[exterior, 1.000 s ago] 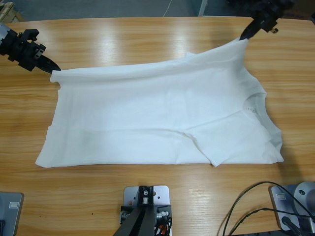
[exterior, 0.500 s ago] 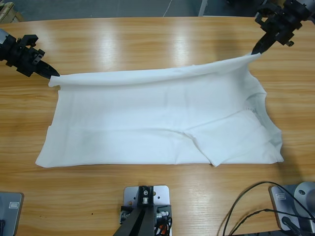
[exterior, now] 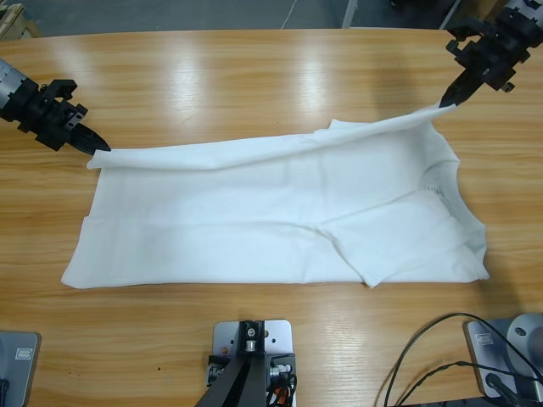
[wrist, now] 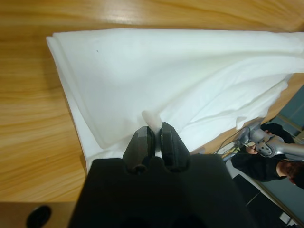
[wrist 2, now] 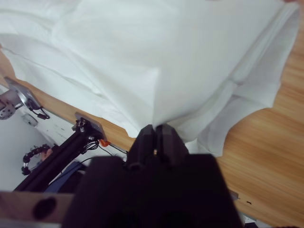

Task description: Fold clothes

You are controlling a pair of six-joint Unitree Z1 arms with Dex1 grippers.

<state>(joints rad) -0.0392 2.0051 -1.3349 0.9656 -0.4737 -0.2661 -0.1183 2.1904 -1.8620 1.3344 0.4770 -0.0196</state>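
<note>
The plain white short-sleeved cotton T-shirt [exterior: 280, 216] lies across the middle of the long wooden table [exterior: 254, 76], its round neck toward the right of the frame. Its far long edge is lifted off the wood and stretched between the two arms.

In the high view the left gripper [exterior: 100, 146], at the upper left of the frame, is clenched on the far hem corner; the left wrist view shows a small tuft of white cloth squeezed between its black jaws [wrist: 154, 135]. The right gripper [exterior: 444, 102], at the upper right, is clamped on the far shoulder corner, and in its own wrist view the fabric comes to a point exactly at the closed jaws [wrist 2: 156, 130].

I judge the step in hand to be the first lengthwise fold: the far half is raised and ready to be carried over. The next move calls for both arms to travel together toward the bottom of the frame, keeping the edge tight, and to lay it along the near edge before letting go.
</note>
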